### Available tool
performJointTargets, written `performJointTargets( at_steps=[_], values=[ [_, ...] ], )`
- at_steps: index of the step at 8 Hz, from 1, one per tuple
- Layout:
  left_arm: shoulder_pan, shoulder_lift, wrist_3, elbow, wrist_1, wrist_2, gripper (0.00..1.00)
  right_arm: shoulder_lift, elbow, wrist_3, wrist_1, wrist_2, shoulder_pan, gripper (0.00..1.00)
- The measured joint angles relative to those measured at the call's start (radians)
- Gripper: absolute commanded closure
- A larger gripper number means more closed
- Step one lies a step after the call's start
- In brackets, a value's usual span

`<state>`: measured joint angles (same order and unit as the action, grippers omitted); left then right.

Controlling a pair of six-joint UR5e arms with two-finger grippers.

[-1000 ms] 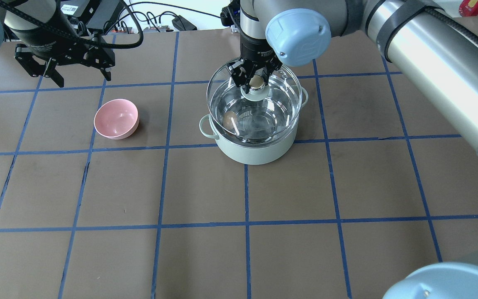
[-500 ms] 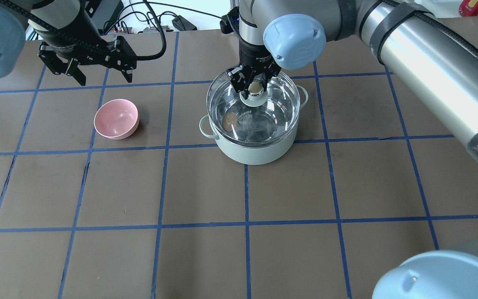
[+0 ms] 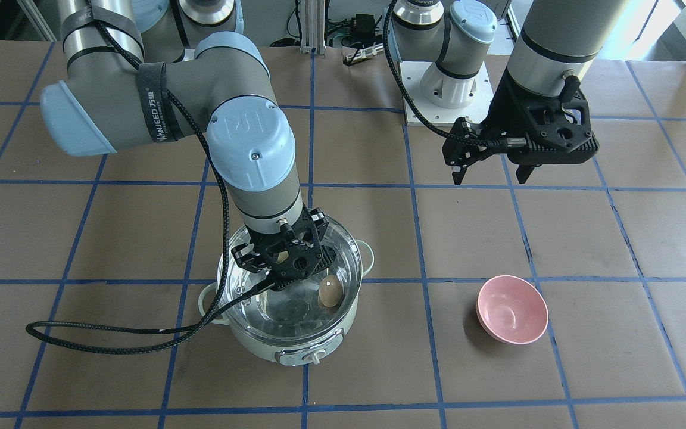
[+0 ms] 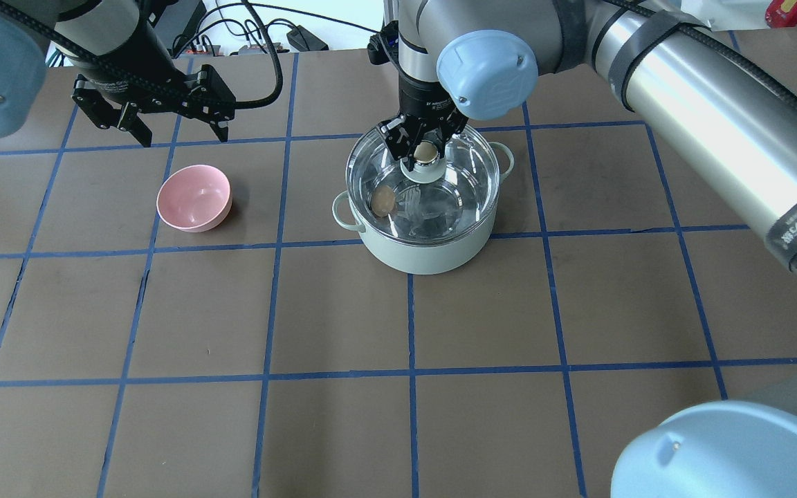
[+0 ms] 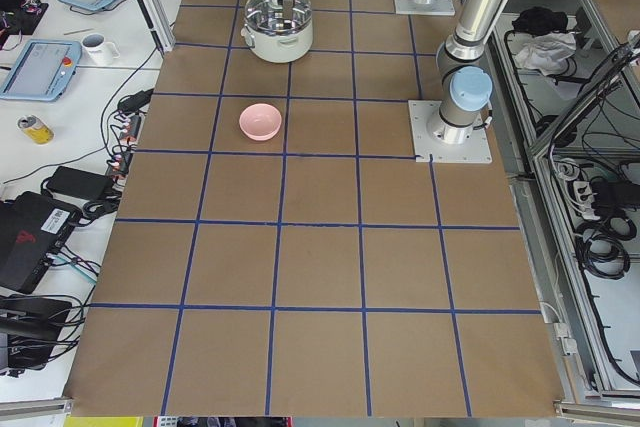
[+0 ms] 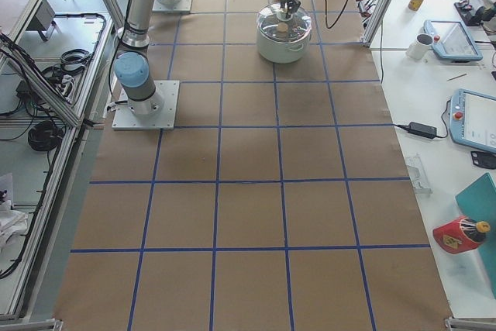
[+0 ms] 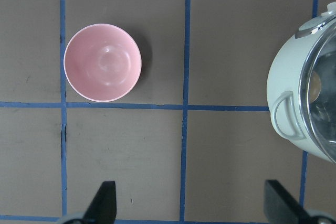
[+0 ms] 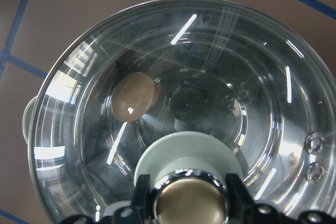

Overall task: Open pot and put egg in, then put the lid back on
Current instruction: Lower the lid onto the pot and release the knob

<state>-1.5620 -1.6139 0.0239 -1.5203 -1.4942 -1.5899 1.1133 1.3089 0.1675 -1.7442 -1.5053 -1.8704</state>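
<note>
On the far half of the table [image 4: 343, 311] we see the pot [image 4: 433, 252] standing upright w/ the lid [image 4: 464, 190] over its mouth. The glass edge looks level w/ the pot's rim all round; whether it's fully seated we can't tell. The right gripper [image 4: 424, 151] comes straight down onto the lid's ctr. Its fingers [image 8: 140, 198] are clamped either side of the tan knob [image 8: 191, 201], touching it. Thru the glass we see the egg [image 4: 382, 200] lying inside the pot on the steel floor, near the wall on the robot's left side, apart from the knob. The left gripper [image 4: 182, 135] hangs in the air above the table, well apart from the pot, fingers [image 7: 103, 203] spread wide, gripping nothing. A pink bowl [image 4: 194, 198] sits upright on the table, to the robot's left of the pot, apart from it.
</note>
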Motion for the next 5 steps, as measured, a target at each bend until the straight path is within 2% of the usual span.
performJointTargets(
  at_steps=[5],
  values=[
    [0.008,0.008,-0.005,-0.002,-0.036,0.000,0.00,-0.017,0.002,0.006,-0.007,-0.001,0.000,1.00]
  ],
)
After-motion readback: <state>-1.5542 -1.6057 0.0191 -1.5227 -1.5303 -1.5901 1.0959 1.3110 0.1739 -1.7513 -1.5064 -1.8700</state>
